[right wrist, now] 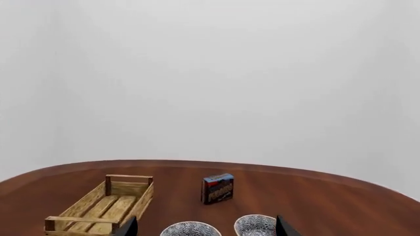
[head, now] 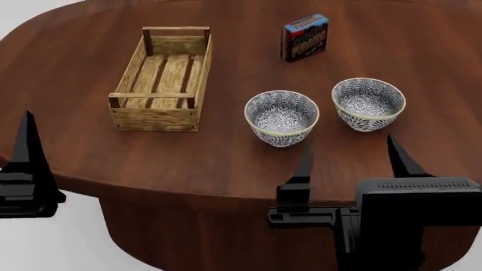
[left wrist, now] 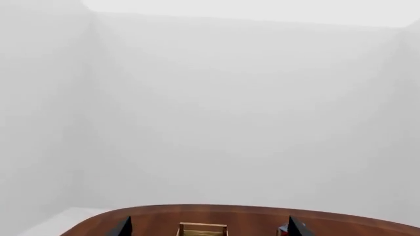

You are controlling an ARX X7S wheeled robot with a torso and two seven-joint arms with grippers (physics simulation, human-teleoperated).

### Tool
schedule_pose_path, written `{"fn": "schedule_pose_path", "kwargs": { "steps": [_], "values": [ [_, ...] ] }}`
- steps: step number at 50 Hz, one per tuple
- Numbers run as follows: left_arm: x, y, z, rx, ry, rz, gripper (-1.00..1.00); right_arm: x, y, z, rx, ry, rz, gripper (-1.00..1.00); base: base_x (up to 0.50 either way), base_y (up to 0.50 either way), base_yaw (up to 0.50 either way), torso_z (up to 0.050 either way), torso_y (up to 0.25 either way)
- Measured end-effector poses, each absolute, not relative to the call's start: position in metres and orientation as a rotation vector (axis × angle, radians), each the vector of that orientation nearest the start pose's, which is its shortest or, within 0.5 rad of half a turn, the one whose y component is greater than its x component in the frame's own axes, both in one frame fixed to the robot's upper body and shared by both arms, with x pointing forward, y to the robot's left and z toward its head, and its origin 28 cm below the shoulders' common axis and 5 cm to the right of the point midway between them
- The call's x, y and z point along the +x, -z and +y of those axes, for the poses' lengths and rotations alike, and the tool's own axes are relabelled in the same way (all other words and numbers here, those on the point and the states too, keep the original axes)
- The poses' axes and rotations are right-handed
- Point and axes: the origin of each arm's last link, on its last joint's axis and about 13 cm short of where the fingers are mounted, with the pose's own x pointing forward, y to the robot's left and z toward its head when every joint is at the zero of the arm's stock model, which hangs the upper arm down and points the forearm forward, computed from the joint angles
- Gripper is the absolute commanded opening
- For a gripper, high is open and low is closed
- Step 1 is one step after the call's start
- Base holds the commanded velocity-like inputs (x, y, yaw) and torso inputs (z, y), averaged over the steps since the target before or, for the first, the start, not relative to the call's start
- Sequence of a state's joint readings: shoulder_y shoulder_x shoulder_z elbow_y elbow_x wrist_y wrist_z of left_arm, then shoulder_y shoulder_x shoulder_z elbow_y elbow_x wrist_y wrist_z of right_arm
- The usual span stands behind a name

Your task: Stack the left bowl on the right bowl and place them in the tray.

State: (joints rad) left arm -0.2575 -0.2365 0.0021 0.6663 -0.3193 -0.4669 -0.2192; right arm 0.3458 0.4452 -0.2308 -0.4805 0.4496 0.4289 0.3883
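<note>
Setting: plain white room; round dark wood table (head: 249, 164) filling most of the head view.

Item 1, the tray (head: 162, 79): pale slatted crate, upper left of the head view, nothing in it.

Item 2, the left bowl (head: 281, 117): patterned, upright, just right of centre, well apart from the tray.

Item 3, the right bowl (head: 368, 104): same pattern, upright, near the left bowl but not touching it.

Item 4, pudding box (head: 305, 37): blue and red, standing at upper centre (not part of my job).

Item 5, my right gripper (head: 348, 155): lower right of the head view, fingers spread wide, holding nothing, short of both bowls.

Item 6, my left gripper (left wrist: 208, 227): only one fingertip shows at the lower left edge of the head view; in the wrist view the tips stand apart, nothing between them.

Risks, as I judge them:
- A pinch on a thin curved rim may slip, tipping the bowl.
- The bowls sit close; reaching for one, I could knock the other.
- An off-centre stack may slide during the carry to the tray.
</note>
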Motion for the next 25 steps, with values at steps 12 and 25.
{"fn": "schedule_pose_path", "kwargs": {
  "steps": [12,25],
  "values": [
    [0.2246,-0.1757,0.2274,-0.055,-0.019,-0.431,1.0,0.247,-0.155,-0.1188,-0.069,-0.011,-0.259,1.0,0.29,0.48,0.0,0.0,0.0],
    [0.2244,-0.1759,0.2254,-0.049,-0.008,-0.433,1.0,0.2464,-0.1538,-0.117,-0.074,-0.019,-0.261,1.0,0.47,0.2,0.0,0.0,0.0]
  ]
}}
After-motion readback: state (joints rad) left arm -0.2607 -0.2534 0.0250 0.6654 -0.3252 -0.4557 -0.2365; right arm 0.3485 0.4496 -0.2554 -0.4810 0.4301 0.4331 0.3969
